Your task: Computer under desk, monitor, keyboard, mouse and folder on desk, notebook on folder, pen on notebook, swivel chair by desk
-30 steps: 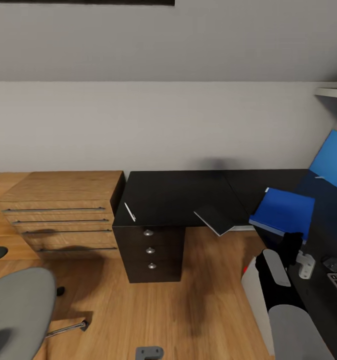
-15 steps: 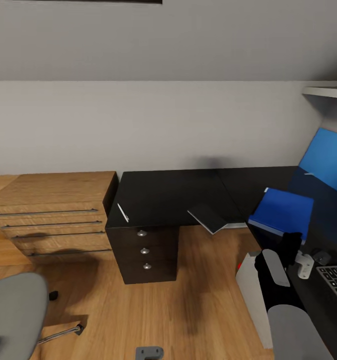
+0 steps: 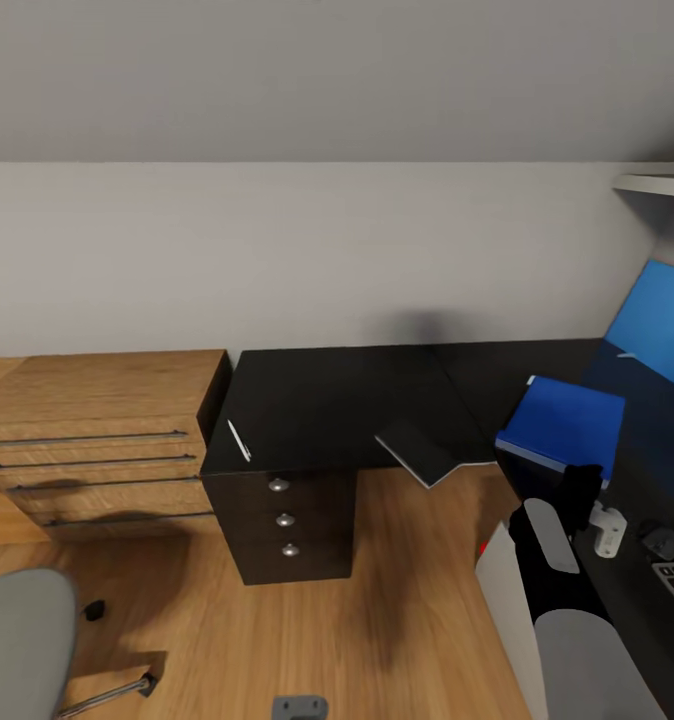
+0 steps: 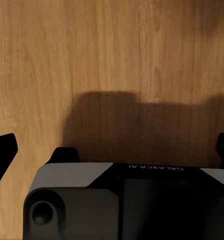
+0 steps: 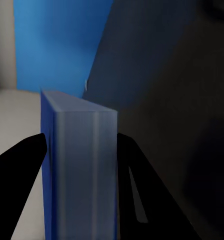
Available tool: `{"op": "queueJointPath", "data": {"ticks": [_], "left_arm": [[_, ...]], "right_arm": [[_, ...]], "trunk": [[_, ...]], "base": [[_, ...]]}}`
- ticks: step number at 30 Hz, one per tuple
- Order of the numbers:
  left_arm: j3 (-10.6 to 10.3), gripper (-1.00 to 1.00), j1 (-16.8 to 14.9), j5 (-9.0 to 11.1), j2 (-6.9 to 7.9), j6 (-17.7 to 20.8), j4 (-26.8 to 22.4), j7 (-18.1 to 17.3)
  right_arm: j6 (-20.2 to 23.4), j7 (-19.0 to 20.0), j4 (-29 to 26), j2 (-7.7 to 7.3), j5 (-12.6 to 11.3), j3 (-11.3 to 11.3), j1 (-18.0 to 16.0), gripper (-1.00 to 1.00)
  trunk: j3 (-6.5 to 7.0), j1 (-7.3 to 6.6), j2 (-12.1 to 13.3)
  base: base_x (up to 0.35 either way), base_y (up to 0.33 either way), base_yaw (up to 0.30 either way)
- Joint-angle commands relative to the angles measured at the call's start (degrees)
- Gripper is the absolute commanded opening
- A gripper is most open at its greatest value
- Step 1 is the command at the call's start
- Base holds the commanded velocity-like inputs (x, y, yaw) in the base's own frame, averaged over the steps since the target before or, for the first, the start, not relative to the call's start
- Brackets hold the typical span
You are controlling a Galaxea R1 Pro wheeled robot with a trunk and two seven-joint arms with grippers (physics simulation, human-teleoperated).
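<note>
We judge the thick blue rectangular folder (image 3: 565, 421) stiff, fairly light and smooth-sided, best pinched across its spine edge. It sits over the black desk (image 3: 357, 400), right of the dark notebook (image 3: 422, 450). In the right wrist view its edge (image 5: 82, 165) stands between the 2 fingers of our right gripper (image 5: 82, 175), which are clamped against it. Our left gripper (image 4: 112, 150) hangs spread apart above the wooden floor (image 4: 112, 60).

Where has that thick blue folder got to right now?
In the head view the thick blue folder is at the right, held in the right end effector above the black desk, just left of the blue-screened monitor.
</note>
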Motion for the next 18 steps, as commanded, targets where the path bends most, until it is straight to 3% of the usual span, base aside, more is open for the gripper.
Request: {"op": "queueJointPath", "data": {"ticks": [1,7,13,15,18], "left_arm": [[-0.15,1.0,-0.05,0.46,0.02,0.11,0.0,0.49],[-0.16,1.0,-0.05,0.39,-0.15,-0.07,0.17,0.49],[-0.1,1.0,-0.05,0.37,-0.24,-0.1,0.18,0.49],[-0.14,1.0,-0.05,0.42,-0.25,-0.1,0.22,0.48],[-0.13,1.0,-0.05,0.45,-0.25,-0.11,0.26,0.48]], "right_arm": [[-0.04,-0.29,-0.07,0.05,0.22,-0.06,-0.02,-1.0],[0.04,-0.48,-0.13,0.01,0.31,-0.06,0.43,-1.0],[0.1,-1.05,-0.16,-0.36,0.36,-0.06,0.56,-1.0],[0.11,-3.52,-0.16,-0.5,0.43,-0.06,0.57,-1.0],[0.13,-10.71,-0.11,-1.96,0.61,0.2,0.58,-1.0]], "trunk": [[-0.05,0.02,-0.03],[-0.05,0.02,-0.03],[-0.05,0.02,-0.03],[-0.05,0.02,-0.03],[-0.05,0.02,-0.03]], "base": [[0.212,-0.092,0.0],[0.194,-0.169,0.0],[0.037,-0.04,0.0],[0.006,-0.007,0.0],[0.001,-0.001,0.0]]}}
